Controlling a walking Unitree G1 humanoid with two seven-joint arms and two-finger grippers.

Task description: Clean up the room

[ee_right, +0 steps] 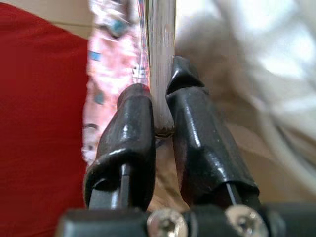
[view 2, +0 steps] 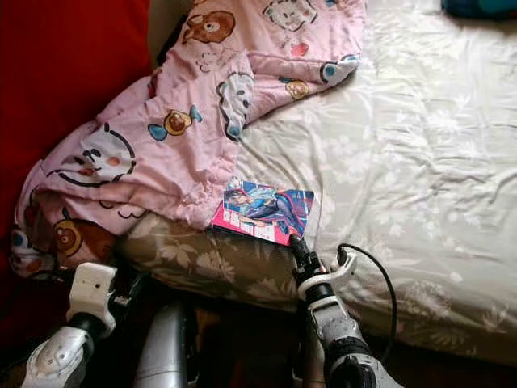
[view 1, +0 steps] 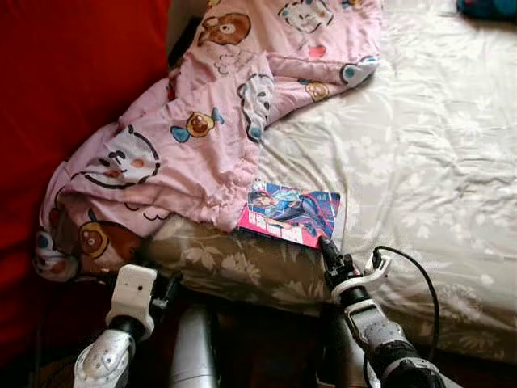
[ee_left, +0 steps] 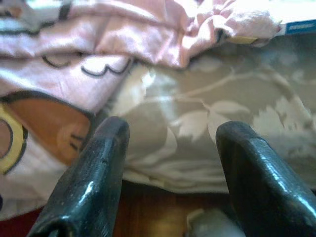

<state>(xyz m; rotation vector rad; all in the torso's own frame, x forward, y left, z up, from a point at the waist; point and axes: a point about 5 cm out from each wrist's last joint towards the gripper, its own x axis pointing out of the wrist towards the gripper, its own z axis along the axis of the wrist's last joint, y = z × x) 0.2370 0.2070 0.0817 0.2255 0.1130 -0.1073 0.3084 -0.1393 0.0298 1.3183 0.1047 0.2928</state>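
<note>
- Two grippers worked at the near edge of a bed [view 1: 420, 162] covered in a pale floral sheet, where a comic book [view 1: 292, 212] was held up beside the rumpled pink cartoon blanket [view 1: 186, 137].
- The right gripper [view 1: 325, 243] reached up from below the mattress edge, and its two black fingers [ee_right: 129, 133] were pressed onto the book's near edge, pinching the stack of pages between them, as the right wrist view showed.
- That low, edge-on grip appeared chosen because the book's corner overhung the mattress side, offering a lip to clamp.
- The left gripper [ee_left: 170, 163] hung low by the bed's side with its jaws spread apart and nothing between them, facing the sheet and the blanket's drooping hem.
- The blanket's fold touched the book's far corner, so drawing it out could drag the fabric.
- A red surface [view 1: 73, 97] rose on the robot's left.
- By this reading, the tidying stood at its early stage, the book gripped and already lifted off the bed.
</note>
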